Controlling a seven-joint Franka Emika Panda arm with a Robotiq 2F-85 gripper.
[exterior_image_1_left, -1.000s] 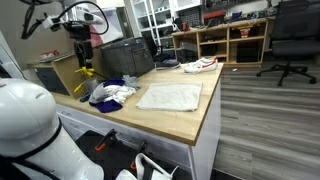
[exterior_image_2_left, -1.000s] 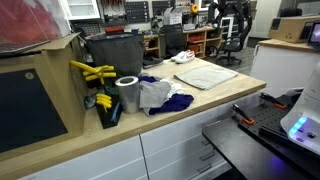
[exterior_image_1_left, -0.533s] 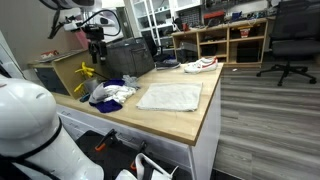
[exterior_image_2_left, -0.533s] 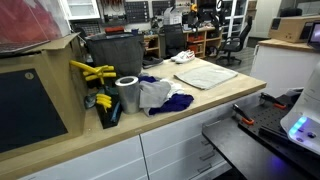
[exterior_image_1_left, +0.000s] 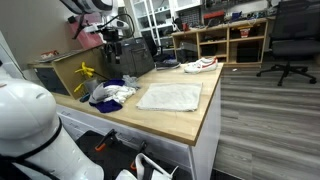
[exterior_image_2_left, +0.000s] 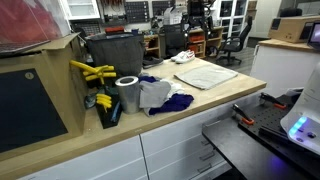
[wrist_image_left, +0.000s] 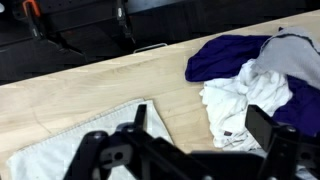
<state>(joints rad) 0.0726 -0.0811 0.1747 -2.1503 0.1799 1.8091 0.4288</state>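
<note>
My gripper (wrist_image_left: 200, 122) hangs open above the wooden table (wrist_image_left: 110, 90), nothing between its two dark fingers (wrist_image_left: 262, 125). Below it lies bare wood between a flat white towel (wrist_image_left: 60, 150) and a heap of purple and white clothes (wrist_image_left: 250, 85). In both exterior views the gripper (exterior_image_1_left: 113, 50) (exterior_image_2_left: 197, 24) hovers well above the table's far side, near the dark bin (exterior_image_1_left: 128, 55). The towel (exterior_image_1_left: 170, 96) (exterior_image_2_left: 207, 73) lies spread in the table's middle. The clothes heap (exterior_image_1_left: 110, 93) (exterior_image_2_left: 160, 95) sits beside it.
A white and red shoe (exterior_image_1_left: 200, 65) lies at the table's far end. Yellow clamps (exterior_image_2_left: 92, 72) and a silver roll (exterior_image_2_left: 127, 93) stand by a cardboard box (exterior_image_2_left: 40, 90). An office chair (exterior_image_1_left: 290, 40) and shelves (exterior_image_1_left: 235, 40) stand beyond.
The arm has swung a short way across above the table. The jaws have stayed open.
</note>
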